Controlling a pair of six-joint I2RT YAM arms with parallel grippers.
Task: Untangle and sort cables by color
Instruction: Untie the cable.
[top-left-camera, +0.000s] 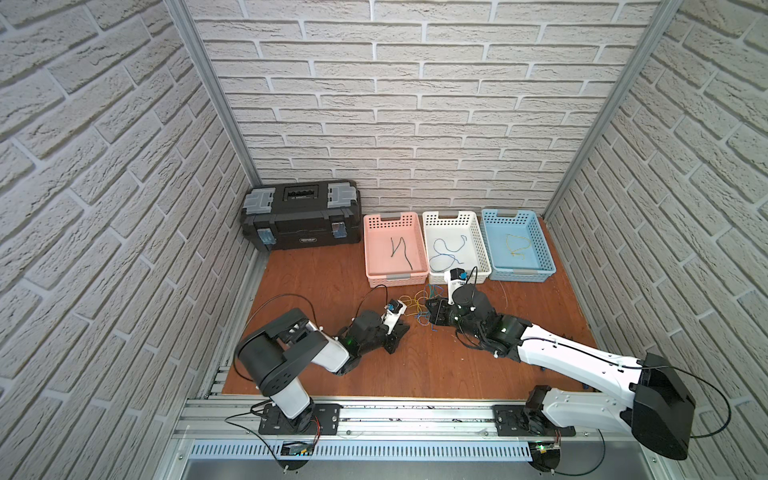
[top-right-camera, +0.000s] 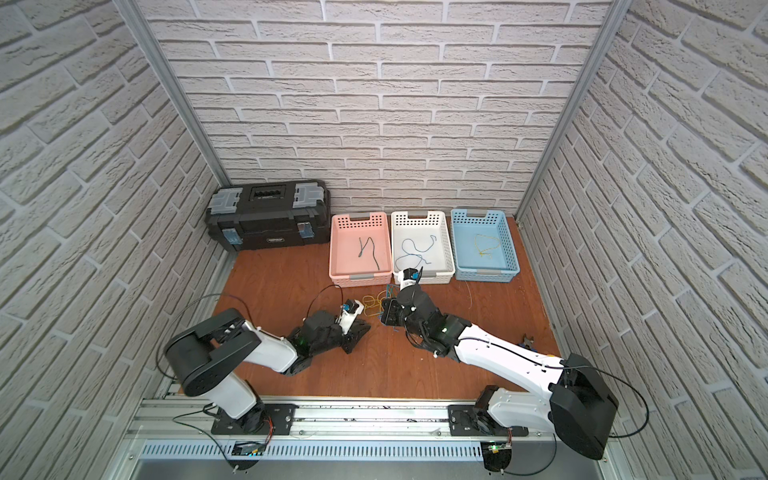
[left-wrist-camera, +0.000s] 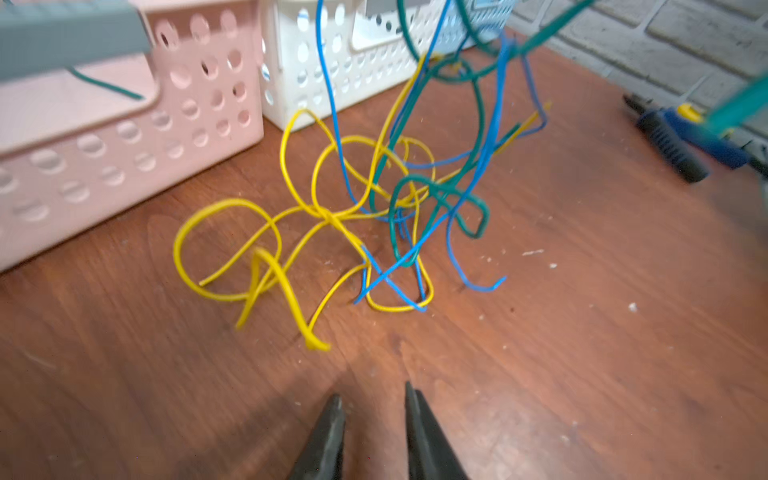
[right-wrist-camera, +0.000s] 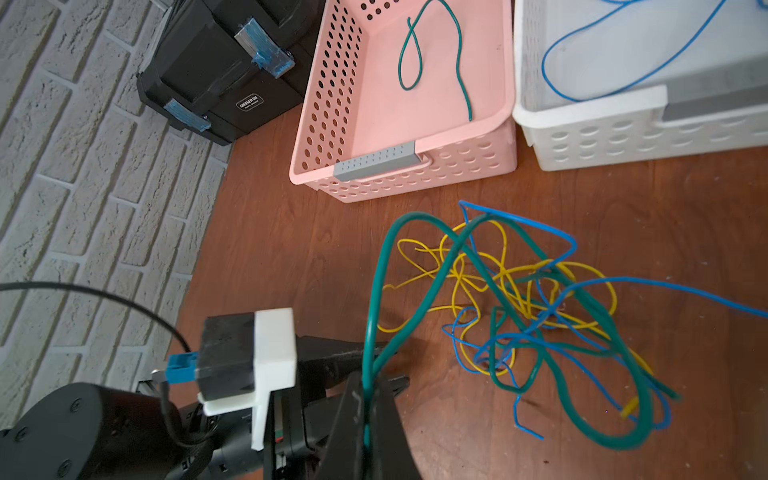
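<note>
tangle (left-wrist-camera: 326, 216): light, springy wire, snags on loops
grip: free ends
left jaws: slightly apart, empty
right jaws: pinched on green cable (right-wrist-camera: 372, 299)

**Mock-Walled Robot Test Cell**

A robotics lab enclosure is indicated. Brick-printed wall panels (top-left-camera: 415, 104) are framed by aluminium posts (top-left-camera: 215, 95). A wooden tabletop (top-left-camera: 415, 365) is bounded at 6 o'clock by a slotted metal rail (top-left-camera: 415, 415), on which a left arm (top-left-camera: 328, 353) and a right arm (top-left-camera: 582, 357) are mounted. A black toolbox (top-left-camera: 301, 216) is set at 11 o'clock. A pink basket (top-left-camera: 380, 257), a white basket (top-left-camera: 473, 232) and a blue basket (top-left-camera: 536, 249) are lined up from 12 to 1 o'clock, with loose cables (top-left-camera: 409, 302) nearby.
</note>
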